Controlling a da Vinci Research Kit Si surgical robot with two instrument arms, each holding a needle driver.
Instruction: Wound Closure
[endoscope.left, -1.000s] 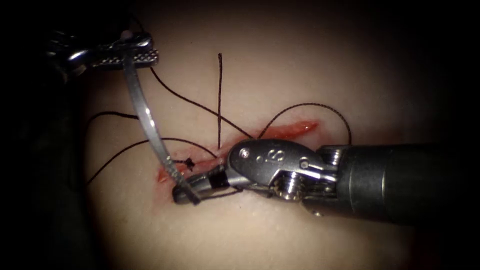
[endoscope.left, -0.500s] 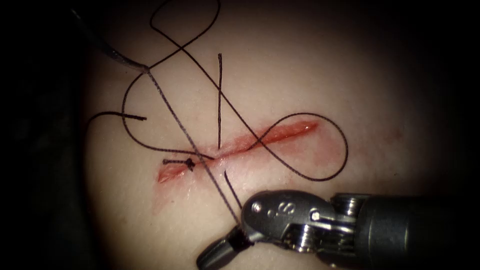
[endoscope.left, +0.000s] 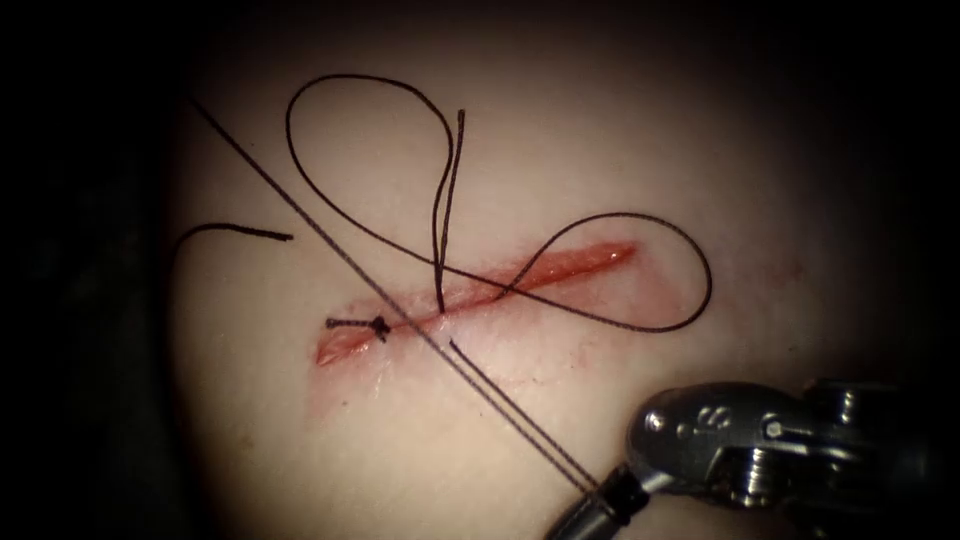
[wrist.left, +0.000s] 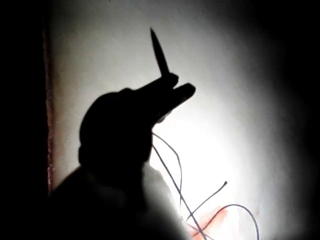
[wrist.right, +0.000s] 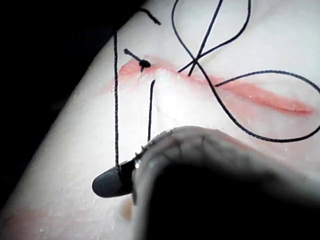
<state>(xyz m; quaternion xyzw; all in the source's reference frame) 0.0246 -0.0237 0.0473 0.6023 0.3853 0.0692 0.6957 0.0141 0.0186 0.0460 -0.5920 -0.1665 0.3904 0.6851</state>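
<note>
Here the right hand (endoscope.left: 590, 510) sits at the lower right of the endoscope view, its jaws clamped together on the thread (endoscope.left: 350, 260). From that grip a taut straight run of thread climbs diagonally to the upper left of the frame, crossing the cut (endoscope.left: 480, 290) near its left part. A second, shorter strand runs beside it from the jaws up to where it enters the skin just below the cut. In the right wrist view the same hand (wrist.right: 112, 182) pinches the thread (wrist.right: 116, 100), which rises straight from the dark jaw tips.

The left hand (wrist.left: 172, 92) appears as a dark outline in the left wrist view, jaws closed on the needle (wrist.left: 159, 52). The needle's pointed end sticks up out of the jaws, clear of the tissue (wrist.left: 240, 100); which part of its curve is gripped cannot be told.

On the tissue (endoscope.left: 600, 130) the slack thread forms one loop above the cut in the upper middle and another that swings round the cut's right end. A small knot (endoscope.left: 379, 324) sits on the left part of the cut with short tails. A loose curved piece of thread (endoscope.left: 235, 231) lies at the left, apart from the cut. Red fluid (endoscope.left: 575, 260) lines the open cut.
</note>
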